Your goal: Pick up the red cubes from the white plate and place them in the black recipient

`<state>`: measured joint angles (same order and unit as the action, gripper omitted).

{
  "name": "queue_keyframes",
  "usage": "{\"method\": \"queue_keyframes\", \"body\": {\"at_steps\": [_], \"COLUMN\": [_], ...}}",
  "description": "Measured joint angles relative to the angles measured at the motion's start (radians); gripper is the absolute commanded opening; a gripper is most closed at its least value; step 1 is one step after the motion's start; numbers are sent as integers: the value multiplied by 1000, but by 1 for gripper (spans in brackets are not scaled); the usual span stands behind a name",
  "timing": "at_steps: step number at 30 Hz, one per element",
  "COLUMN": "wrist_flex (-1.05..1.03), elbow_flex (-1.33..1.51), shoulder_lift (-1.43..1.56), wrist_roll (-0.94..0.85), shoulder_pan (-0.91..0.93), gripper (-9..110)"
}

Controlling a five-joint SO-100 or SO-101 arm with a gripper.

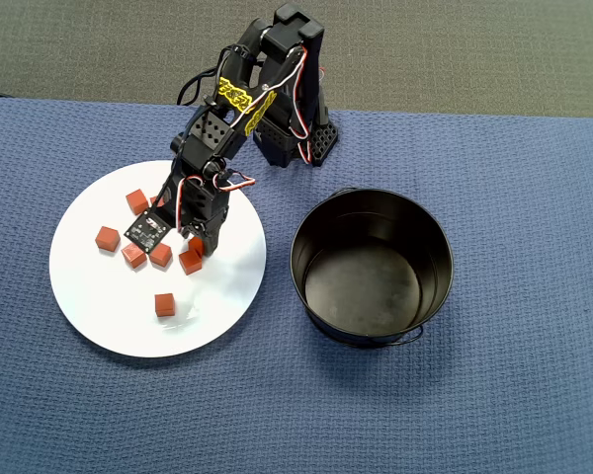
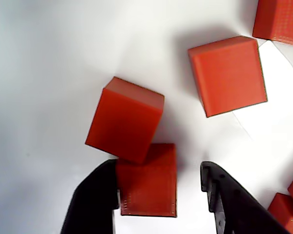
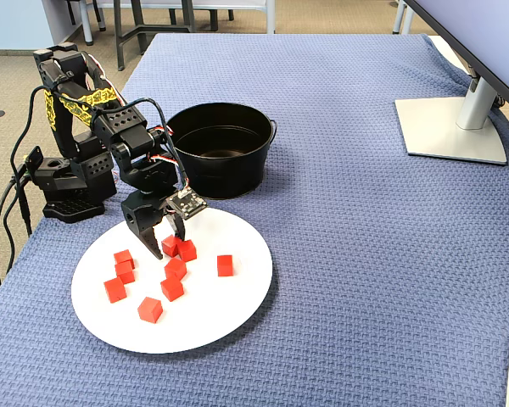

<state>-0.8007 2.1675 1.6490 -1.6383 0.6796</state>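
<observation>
nine red cubes [image 3: 225, 265] on white plate [image 3: 229, 314]

— Where do the cameras sit?
— Overhead looks straight down on the white plate [image 1: 99, 316] and black recipient [image 1: 372, 265]; the fixed view faces them low across the table; the wrist view hangs close over the plate.

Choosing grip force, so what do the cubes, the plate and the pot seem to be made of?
The red cubes look like matte plastic, perhaps 3D-printed: fine grid texture shows in the wrist view. The white plate seems glazed ceramic or glossy plastic, showing soft reflections. The black pot looks like glossy painted metal, thin-walled and reflective.
</observation>
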Motion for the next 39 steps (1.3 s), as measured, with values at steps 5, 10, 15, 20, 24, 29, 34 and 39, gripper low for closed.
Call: {"method": "queue_keyframes", "body": {"at_steps": [5, 10, 15, 20, 24, 29, 34, 39], "wrist_flex": [8, 25, -80, -354, -499, -515, -465, -459], "elbow_flex": [0, 0, 0, -40, -126, -227, -319, -347], "shoulder_lift": [0, 17, 222, 532, 733, 730, 538, 394], "wrist_roll": [17, 83, 287, 580, 877, 1220, 1447, 1457], "shoulder_pan": [-5, -12, -38, -137, -299, -588, -873, -1094], "gripper": [0, 0, 0, 0, 0, 0, 32, 39]}}
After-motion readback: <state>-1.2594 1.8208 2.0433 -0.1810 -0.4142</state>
